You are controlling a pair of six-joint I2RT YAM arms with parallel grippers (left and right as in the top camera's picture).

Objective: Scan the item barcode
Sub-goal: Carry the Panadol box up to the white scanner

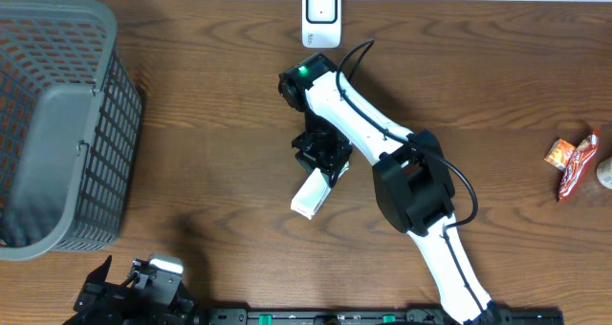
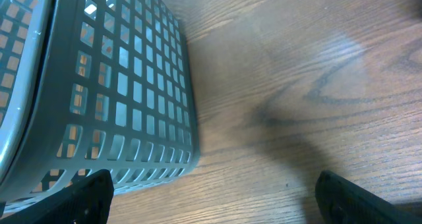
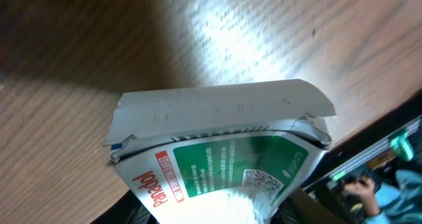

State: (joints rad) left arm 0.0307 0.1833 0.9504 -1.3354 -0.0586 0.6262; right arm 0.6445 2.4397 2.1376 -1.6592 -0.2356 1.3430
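Nearest the robot's base, the left gripper [image 2: 211,201] stands released, jaws wide; only the dark tips of its fingers [image 2: 82,197] show, cut off in the two lower corners of the left wrist view, with bare wooden table [image 2: 297,85] between them; in the overhead view most of that arm is lost below the bottom edge. Just to its left is the grey mesh basket [image 1: 113,153], whose near wall fills about the left half of the left wrist view; through the mesh its inside cannot be made out.

Further in, near the middle of the table, the right gripper [image 1: 321,159] is closing on one end of the Panadol box [image 3: 217,118]; the grip is not yet firm, and the black wrist covers the contact from above, and in the right wrist view the fingers are only dark shapes at the bottom edge. The box, white from above, sticks out from the claw toward the robot, tilted; whether its free end touches the wood I cannot tell. Close up, its flap end is crumpled, a green panel carries small print too fine to read, a square code [image 3: 254,179] sits on that panel, and glare washes out the lower part of it.

Farther still, at the table's far edge, a white scanner unit [image 1: 321,14] stands well apart from the box; off to the right lies an orange-red snack packet [image 1: 572,162], with a pale object [image 1: 606,172] beside it cut by the frame.
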